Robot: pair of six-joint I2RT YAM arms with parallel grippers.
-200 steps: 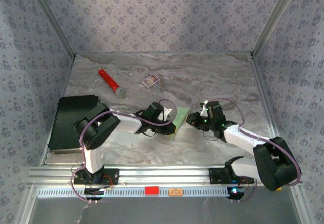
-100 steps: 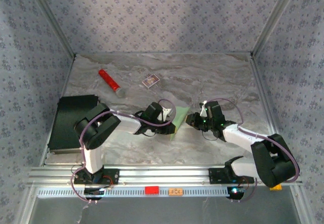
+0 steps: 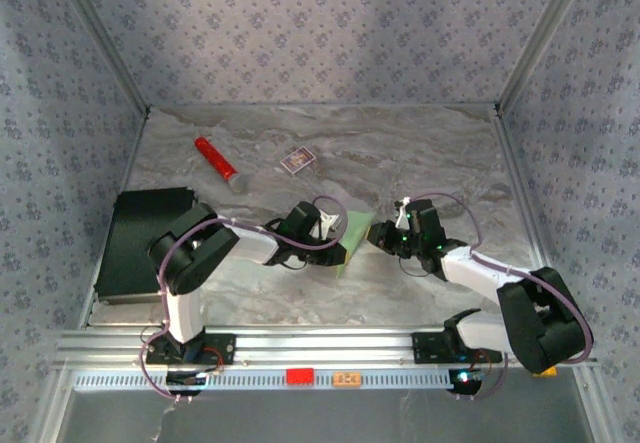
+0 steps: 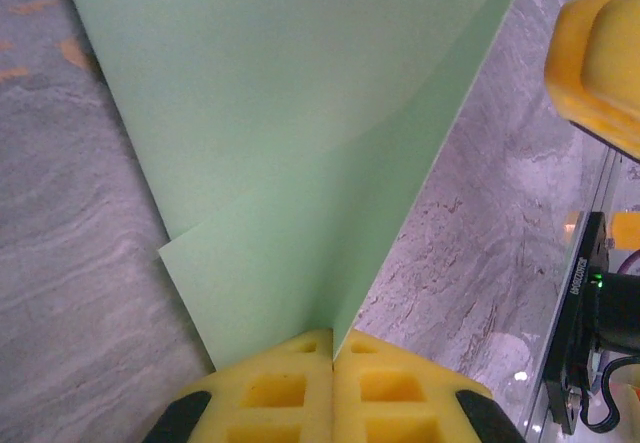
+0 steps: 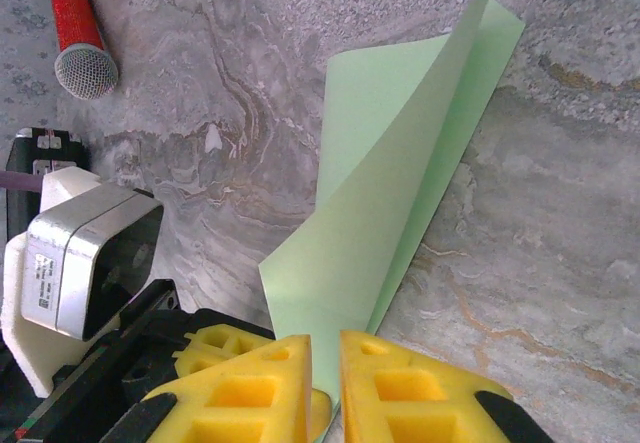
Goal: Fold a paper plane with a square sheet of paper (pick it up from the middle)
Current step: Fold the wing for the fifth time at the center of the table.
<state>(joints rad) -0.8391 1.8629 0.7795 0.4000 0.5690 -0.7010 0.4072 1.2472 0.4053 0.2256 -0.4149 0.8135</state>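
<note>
The square sheet of paper (image 3: 353, 229) is pale green and folded over on itself, standing up in a shallow V on the marble table between the two arms. My left gripper (image 4: 332, 338) is shut on the sheet (image 4: 290, 113) at its near edge, its yellow fingers pressed together with the paper pinched between them. My right gripper (image 5: 325, 348) is just to the right of the sheet (image 5: 400, 193); a narrow gap remains between its jaws, with no paper in it. In the top view the left gripper (image 3: 339, 249) and right gripper (image 3: 376, 235) face each other across the sheet.
A red cylinder (image 3: 218, 163) lies at the back left, also in the right wrist view (image 5: 75, 28). A small purple-and-white box (image 3: 297, 160) sits behind the paper. A black block (image 3: 140, 238) stands at the left edge. Patterned walls enclose the table.
The right gripper's jaws are still a little open beside the paper, and the right arm has shifted slightly left. The left gripper keeps its hold, unmoved.
</note>
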